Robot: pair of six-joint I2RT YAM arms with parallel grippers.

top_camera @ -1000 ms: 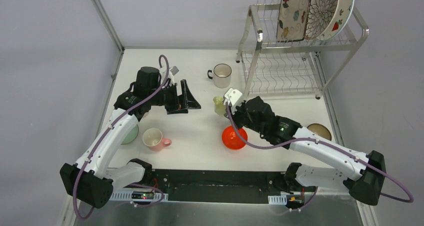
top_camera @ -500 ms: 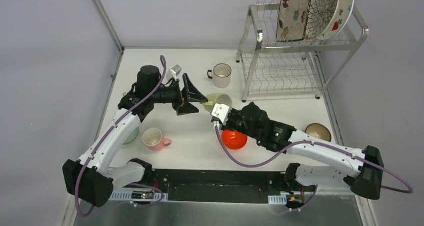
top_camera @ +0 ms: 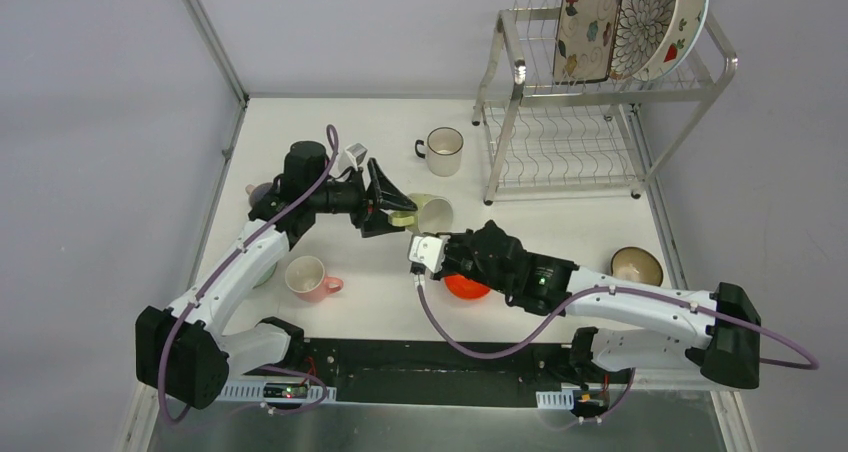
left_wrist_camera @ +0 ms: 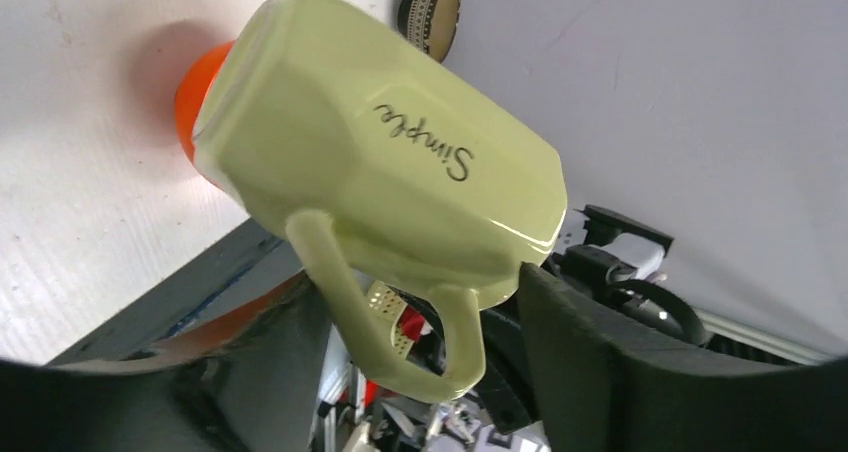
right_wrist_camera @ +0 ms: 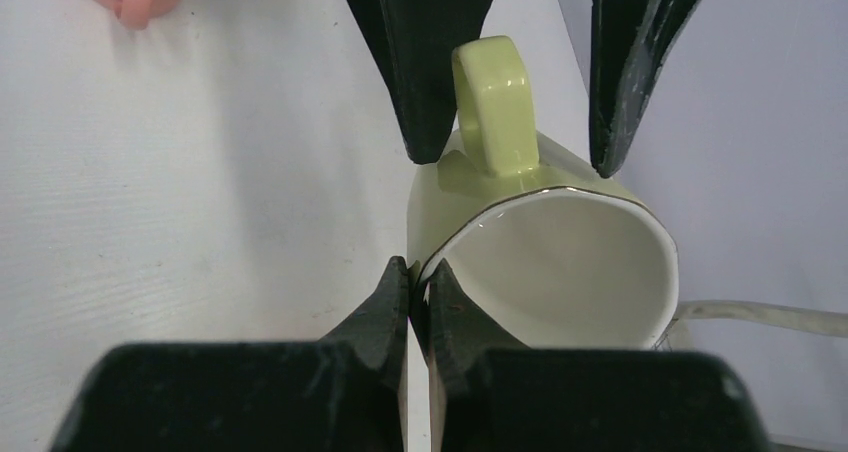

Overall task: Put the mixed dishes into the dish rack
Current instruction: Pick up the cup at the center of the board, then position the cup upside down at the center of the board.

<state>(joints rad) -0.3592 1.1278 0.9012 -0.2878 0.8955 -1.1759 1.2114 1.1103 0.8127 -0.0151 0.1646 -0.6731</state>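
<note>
the yellow-green cup (right_wrist_camera: 545, 262) hangs above the middle of the tabletop (top_camera: 385, 307), tipped on its side, well apart from the dish rack (top_camera: 515, 72). the right fingers (right_wrist_camera: 418, 297) are pinched shut on its rim, one inside the mouth and one outside on the wall. the cup's mouth faces the right wrist and its handle (right_wrist_camera: 495, 102) points away from it. the left fingers (top_camera: 390, 194) are spread wide, one on each side of the handle, with a gap showing on both sides, so they hold nothing. in the left wrist view the word "simple" runs along the cup's side.

the red-orange bowl (top_camera: 465, 288) sits on the tabletop just beneath the right arm, partly covered by it. the dark brown bowl (top_camera: 637, 264) rests near the right edge. the pink cup (top_camera: 308, 277) stands beside the left arm, and the pale green bowl (top_camera: 263, 271) is mostly hidden under that arm. the white cup (top_camera: 443, 150) stands just left of the rack. on the rack's upper shelf, the floral rectangle plate (top_camera: 588, 22), brown-petal round plate (top_camera: 645, 22) and strawberry plate (top_camera: 692, 12) stand on edge, close together.
</note>
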